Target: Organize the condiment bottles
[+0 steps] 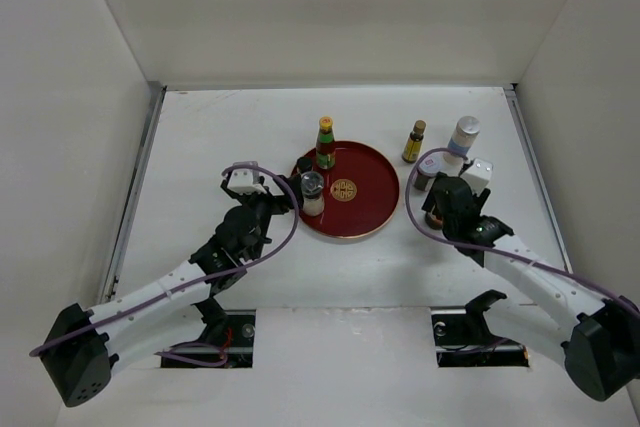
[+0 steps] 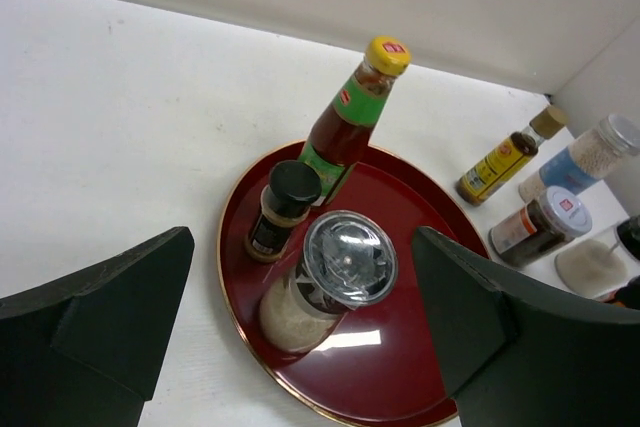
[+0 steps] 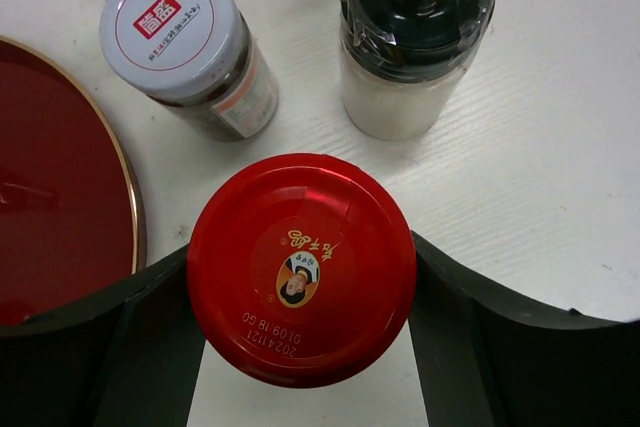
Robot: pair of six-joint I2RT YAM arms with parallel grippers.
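The red tray [image 1: 375, 162] holds three bottles: a green yellow-capped bottle [image 1: 325, 141], a small black-capped dark jar [image 1: 303, 165] and a clear silver-topped shaker [image 1: 312, 193]. My left gripper [image 1: 288, 198] is open, its fingers apart on either side of the shaker [image 2: 335, 272], not touching it. My right gripper [image 1: 438, 199] is shut on a red-lidded jar [image 3: 302, 267] right of the tray, above the table. Beyond it stand a grey-lidded dark jar [image 3: 178, 37], a black-capped white-filled bottle [image 3: 415, 32], a slim amber bottle [image 1: 414, 141] and a tall white bottle [image 1: 462, 137].
The tray's gold-edged rim [image 3: 128, 197] lies just left of the red-lidded jar. White walls close the table at the back and on both sides. Purple cables loop off both wrists.
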